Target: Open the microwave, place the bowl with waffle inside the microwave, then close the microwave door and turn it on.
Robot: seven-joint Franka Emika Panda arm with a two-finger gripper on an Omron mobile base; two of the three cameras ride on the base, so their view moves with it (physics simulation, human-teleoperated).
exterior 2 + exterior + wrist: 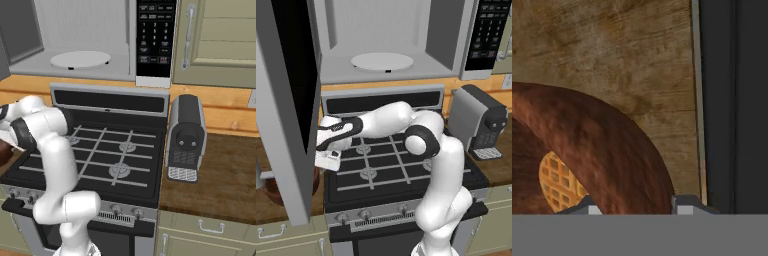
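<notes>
Microwave (381,45) with its door (286,110) swung fully out to my left, so the pale cavity and its white turntable (382,61) stand clear to receive a load. The door hangs edge-on in front of the counter left of the stove (386,165), which is why I reach down behind it with my arm bent low across the burners.

Hand view: my pincer (632,207) straddles the thick wall of the wooden bowl (607,150), one fingertip (587,206) inside the rim and the other outside it. The jaws stand part-way closed on that wall; I judge this a grasp on the bowl's rim, taken there because the bowl is too wide to span whole. The bowl sits on the wooden counter (612,55), just beside the dark edge of the stove, and a sliver of it shows in the left base view below the door. The waffle (559,182) lies flat on the bowl's bottom, so a level lift should keep it there.

Judgement: door step done; the bowl is gripped but not yet raised. The next move calls for a lift that clears the open door before swinging up to the turntable; a rim grip may let the bowl tip.
</notes>
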